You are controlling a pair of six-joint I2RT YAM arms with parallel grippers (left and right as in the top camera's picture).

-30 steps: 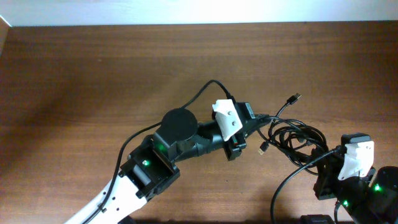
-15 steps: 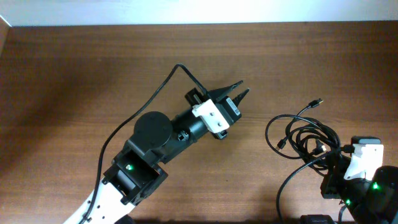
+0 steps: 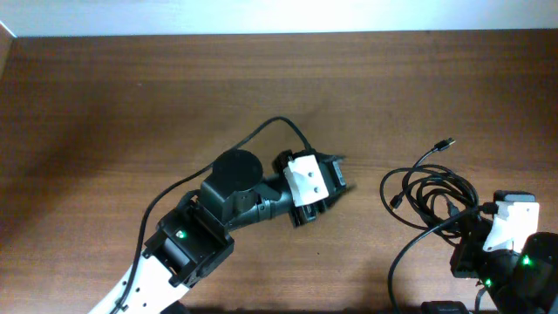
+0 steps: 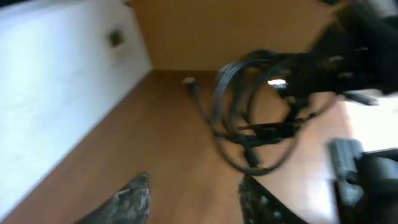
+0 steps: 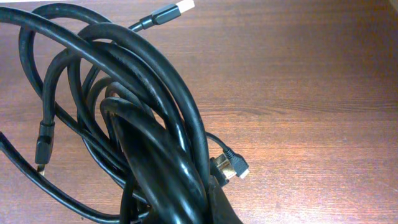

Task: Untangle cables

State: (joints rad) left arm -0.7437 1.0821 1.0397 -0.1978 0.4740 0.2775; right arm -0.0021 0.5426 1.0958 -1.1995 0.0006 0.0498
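The cables (image 3: 425,194) are thin black cords tangled in one looped bundle at the right of the table, with plugs sticking out at the top (image 3: 446,141) and left (image 3: 394,201). My right gripper (image 3: 466,232) is shut on the bundle's lower right. In the right wrist view the cables (image 5: 118,93) fill the left side and run between the right gripper's jaws (image 5: 180,208); a plug (image 5: 231,167) lies beside them. My left gripper (image 3: 338,174) is open and empty, left of the bundle and apart from it. In the left wrist view the cables (image 4: 249,106) lie ahead of the left gripper (image 4: 194,196).
The brown wooden table (image 3: 131,96) ends at a white wall along the far edge. The left arm's own thick black cable (image 3: 261,133) arches over its wrist. The right arm's wrist and forearm are at the lower right corner.
My left gripper has left the cable bundle, swung up and left, then come back down toward the middle, open. The bundle has shifted a little to the right.
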